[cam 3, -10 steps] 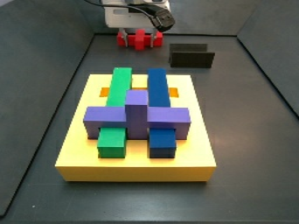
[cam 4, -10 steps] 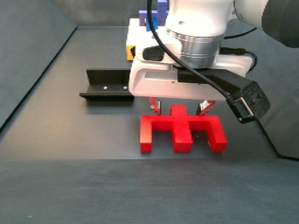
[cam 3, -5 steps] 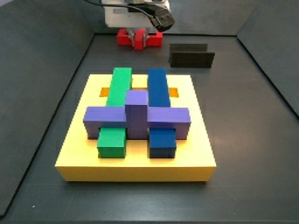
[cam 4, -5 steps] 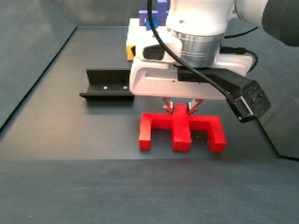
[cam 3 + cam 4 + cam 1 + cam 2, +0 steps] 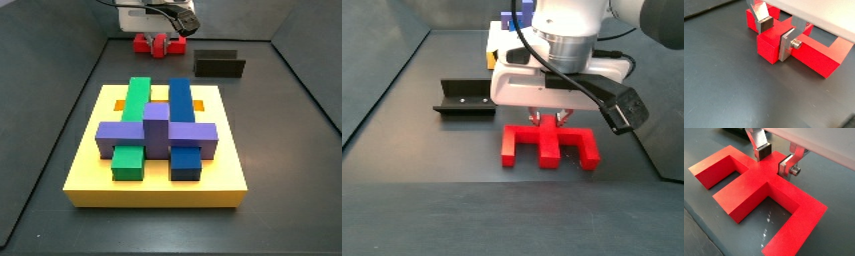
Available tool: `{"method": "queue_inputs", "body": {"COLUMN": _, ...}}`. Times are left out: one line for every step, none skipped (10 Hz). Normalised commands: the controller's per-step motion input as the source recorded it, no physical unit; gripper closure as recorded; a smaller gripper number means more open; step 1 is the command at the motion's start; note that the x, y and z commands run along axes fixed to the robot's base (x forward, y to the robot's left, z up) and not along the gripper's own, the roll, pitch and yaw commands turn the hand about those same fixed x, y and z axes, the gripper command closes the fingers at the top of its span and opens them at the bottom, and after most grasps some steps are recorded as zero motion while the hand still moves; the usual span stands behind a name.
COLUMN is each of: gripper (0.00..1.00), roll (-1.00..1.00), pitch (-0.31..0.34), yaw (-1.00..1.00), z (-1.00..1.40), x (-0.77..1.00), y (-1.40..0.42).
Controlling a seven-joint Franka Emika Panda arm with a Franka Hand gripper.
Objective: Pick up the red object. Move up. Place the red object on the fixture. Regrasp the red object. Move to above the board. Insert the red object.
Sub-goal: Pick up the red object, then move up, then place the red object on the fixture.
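The red object (image 5: 545,146) is a bright red bar with three prongs, lying on the dark floor at the far end of the workspace (image 5: 158,43). My gripper (image 5: 547,119) stands straight over it. In both wrist views the silver fingers (image 5: 786,44) press on either side of its centre stub (image 5: 757,180), so the gripper (image 5: 775,34) is shut on the red object. The fixture (image 5: 219,64) is a small dark holder beside the red object and apart from it, also seen in a side view (image 5: 462,98). The yellow board (image 5: 154,186) lies nearer the front.
The board carries green (image 5: 134,100), blue (image 5: 181,105) and purple (image 5: 156,130) blocks. Dark raised walls (image 5: 301,90) border the floor. The arm's white wrist body and a black cable (image 5: 616,105) hang over the red object.
The fingers, open on either side of the centre stub one second ago, have closed on it. The red object has hardly moved.
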Motion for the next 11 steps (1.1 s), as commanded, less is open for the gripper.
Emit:
{"method": "queue_inputs", "body": {"gripper": 1.0, "roll": 0.0, "pitch": 0.0, "yaw": 0.0, "z": 0.0, "x": 0.0, "y": 0.0}}
{"method": "queue_inputs", "body": {"gripper": 1.0, "roll": 0.0, "pitch": 0.0, "yaw": 0.0, "z": 0.0, "x": 0.0, "y": 0.0}}
{"method": "queue_inputs", "body": {"gripper": 1.0, "roll": 0.0, "pitch": 0.0, "yaw": 0.0, "z": 0.0, "x": 0.0, "y": 0.0}}
{"method": "queue_inputs", "body": {"gripper": 1.0, "roll": 0.0, "pitch": 0.0, "yaw": 0.0, "z": 0.0, "x": 0.0, "y": 0.0}}
{"method": "queue_inputs", "body": {"gripper": 1.0, "roll": 0.0, "pitch": 0.0, "yaw": 0.0, "z": 0.0, "x": 0.0, "y": 0.0}}
{"method": "queue_inputs", "body": {"gripper": 1.0, "roll": 0.0, "pitch": 0.0, "yaw": 0.0, "z": 0.0, "x": 0.0, "y": 0.0}}
{"method": "queue_inputs", "body": {"gripper": 1.0, "roll": 0.0, "pitch": 0.0, "yaw": 0.0, "z": 0.83, "x": 0.0, "y": 0.0}}
{"method": "queue_inputs", "body": {"gripper": 1.0, "roll": -0.01, "pitch": -0.022, "yaw": -0.01, "z": 0.85, "x": 0.06, "y": -0.06}}
{"method": "queue_inputs", "body": {"gripper": 1.0, "roll": 0.0, "pitch": 0.009, "yaw": -0.01, "z": 0.57, "x": 0.01, "y": -0.07}}
{"method": "queue_inputs", "body": {"gripper": 1.0, "roll": 0.02, "pitch": -0.006, "yaw": 0.0, "z": 0.26, "x": 0.02, "y": -0.03}}
{"method": "queue_inputs", "body": {"gripper": 1.0, "roll": 0.0, "pitch": 0.0, "yaw": 0.0, "z": 0.0, "x": 0.02, "y": 0.0}}
